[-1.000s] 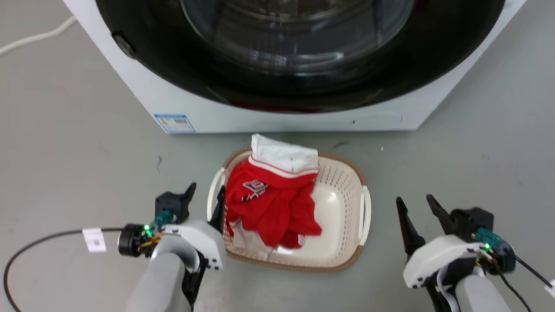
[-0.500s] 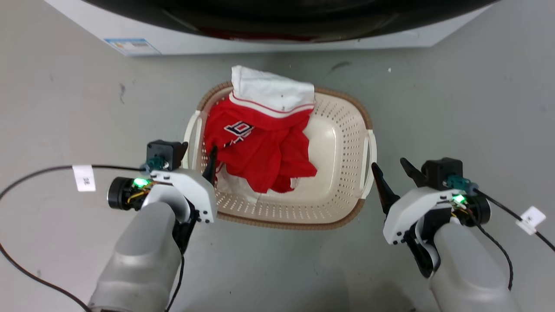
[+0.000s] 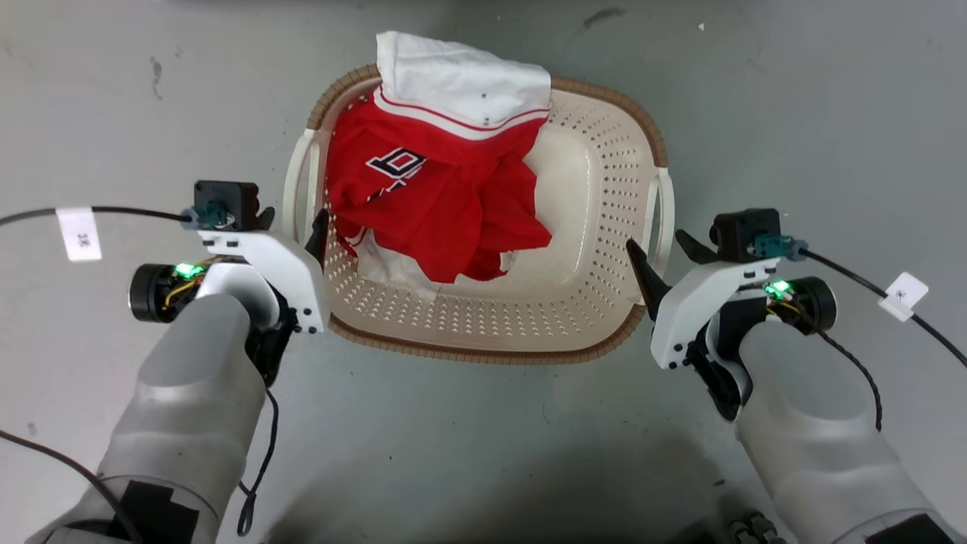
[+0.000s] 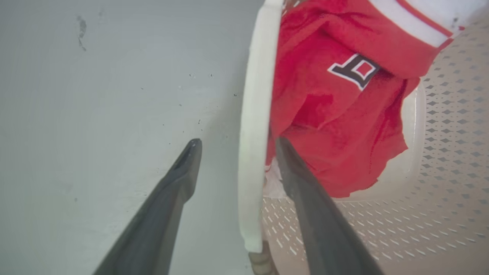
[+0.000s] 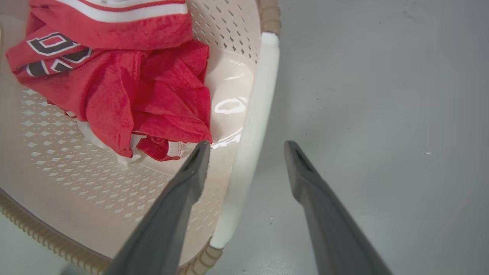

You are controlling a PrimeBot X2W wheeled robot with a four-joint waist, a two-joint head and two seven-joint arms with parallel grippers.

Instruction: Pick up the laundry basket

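Observation:
The laundry basket (image 3: 604,189) is cream plastic with perforated walls and a brown woven-look rim, and it stands on the grey floor. A red garment (image 3: 430,204) and a white one (image 3: 461,83) lie inside. My left gripper (image 3: 293,224) is open and straddles the basket's white left handle (image 4: 254,114), one finger outside and one inside against the red cloth. My right gripper (image 3: 659,249) is open too, and it straddles the right handle (image 5: 259,95) the same way. Neither pair of fingers presses on its handle.
Bare grey floor (image 3: 793,113) surrounds the basket on all sides. A black cable with a white tag (image 3: 78,234) trails off to the left, and another tagged cable (image 3: 903,295) runs off to the right. My pale forearms occupy the lower corners.
The head camera has tilted down, so the washing machine has left the picture. My right gripper has come down to straddle the basket's right handle. The left gripper has come down astride the left handle.

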